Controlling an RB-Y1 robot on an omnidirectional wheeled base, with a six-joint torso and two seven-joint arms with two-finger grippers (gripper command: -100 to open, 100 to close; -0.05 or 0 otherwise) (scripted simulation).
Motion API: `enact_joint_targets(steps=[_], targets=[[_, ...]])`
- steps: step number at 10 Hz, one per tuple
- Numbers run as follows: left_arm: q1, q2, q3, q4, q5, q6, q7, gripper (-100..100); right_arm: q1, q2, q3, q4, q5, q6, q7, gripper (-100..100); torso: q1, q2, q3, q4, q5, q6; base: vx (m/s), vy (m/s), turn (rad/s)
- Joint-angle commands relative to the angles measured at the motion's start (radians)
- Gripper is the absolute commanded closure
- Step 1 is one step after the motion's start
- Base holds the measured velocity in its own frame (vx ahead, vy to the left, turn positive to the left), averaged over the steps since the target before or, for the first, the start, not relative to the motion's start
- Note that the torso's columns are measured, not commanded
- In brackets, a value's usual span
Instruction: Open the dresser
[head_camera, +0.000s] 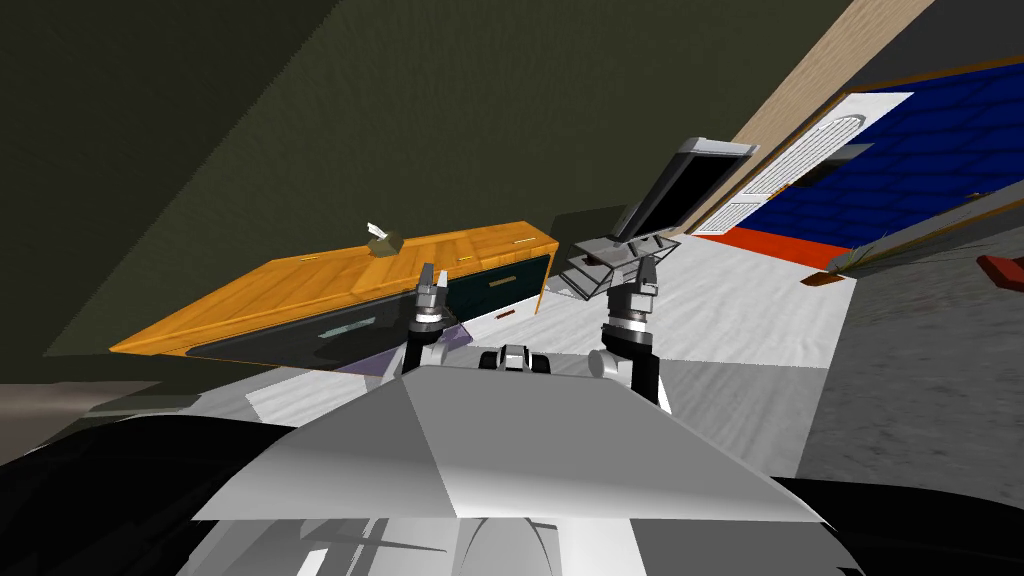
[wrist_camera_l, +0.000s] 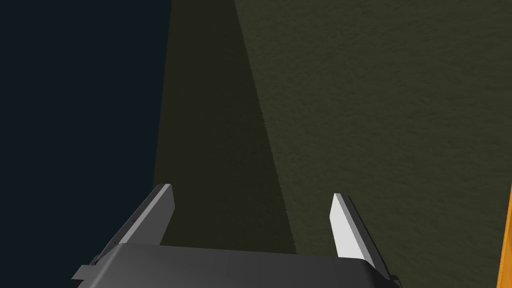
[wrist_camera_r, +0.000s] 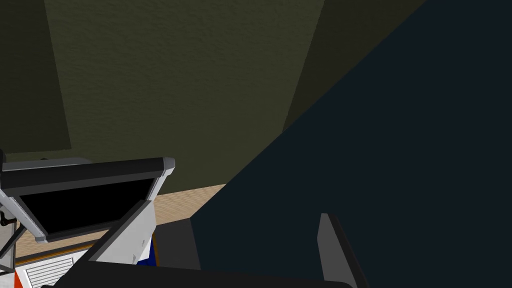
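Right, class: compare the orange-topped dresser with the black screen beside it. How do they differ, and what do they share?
The dresser is long and low; the screen is smaller and sits higher, on a grey stand. The dresser has an orange wood-grain top and dark drawer fronts; the screen is a black panel in a light grey frame. Both stand on the pale floor, near the dark olive wall.
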Motion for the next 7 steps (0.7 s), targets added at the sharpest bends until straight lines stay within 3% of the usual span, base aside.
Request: enact_joint_targets(steps=[1,7], targets=[[-0.004,0.008,0.014,0.068,0.011,-0.004,-0.002,-100,0.000,0.000,0.000,0.000,0.000,0.000,0.000,0,0.000,0.001,0.000,0.000,0.000,0.000,0.084,-0.100,0.047],[-0.022,0.013,0.042,0.182,0.030,0.004,-0.005,-100,0.000,0.000,0.000,0.000,0.000,0.000,0.000,0,-0.001,0.000,0.000,0.000,0.000,0.000,0.064,-0.079,0.042]])
